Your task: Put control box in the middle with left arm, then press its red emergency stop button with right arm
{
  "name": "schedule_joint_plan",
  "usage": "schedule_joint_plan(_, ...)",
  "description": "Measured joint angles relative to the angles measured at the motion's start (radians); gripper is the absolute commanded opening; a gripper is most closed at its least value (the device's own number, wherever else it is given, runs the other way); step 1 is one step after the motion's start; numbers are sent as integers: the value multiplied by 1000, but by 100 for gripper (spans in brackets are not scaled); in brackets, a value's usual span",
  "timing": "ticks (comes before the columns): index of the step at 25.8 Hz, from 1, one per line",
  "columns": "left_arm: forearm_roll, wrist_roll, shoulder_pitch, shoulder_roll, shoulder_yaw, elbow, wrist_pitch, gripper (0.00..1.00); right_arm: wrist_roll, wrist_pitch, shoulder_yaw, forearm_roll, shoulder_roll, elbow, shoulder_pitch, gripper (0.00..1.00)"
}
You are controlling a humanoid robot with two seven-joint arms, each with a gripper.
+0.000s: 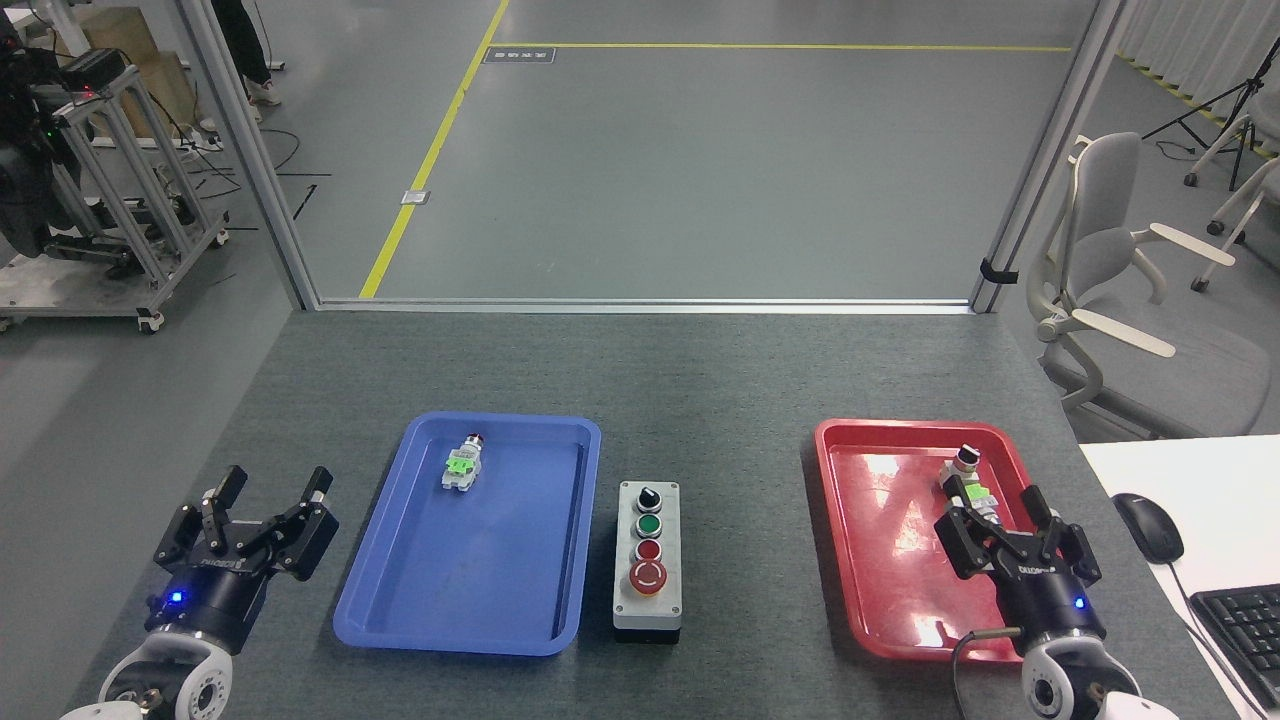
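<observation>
Matt felt, glossy plastic

The surface looked like rough, matt grey felt; the red tray was glossy plastic with bright glare, the blue tray smoother and duller; the control box had a satin light-grey shell and a shiny red emergency stop button.

The control box stands at lower centre of the frame on the bench, in the lane between the blue tray on the left and the red tray on the right. The strip between box and blue tray is narrow; the strip toward the red tray is wider and bare. The far strip of the bench, beyond the trays, is bare. The left tool hangs at lower left, claws spread, just beside the blue tray's rim. The right tool hangs over the red tray's right part, close above a small switch part.
</observation>
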State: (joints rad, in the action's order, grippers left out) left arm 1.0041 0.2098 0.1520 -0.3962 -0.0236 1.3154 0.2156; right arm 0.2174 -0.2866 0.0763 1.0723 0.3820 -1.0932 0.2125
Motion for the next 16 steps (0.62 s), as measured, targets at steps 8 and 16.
schedule_joint_plan(8, 13, 33, -12, 1, 41, 0, -8, 100, 0, -15, 28, 10, -12, -13, -29, 100)
schedule_joint_plan(16, 60, 102, -41, 5, 44, -8, -17, 100, 3, -18, 29, 8, 11, -36, -23, 100)
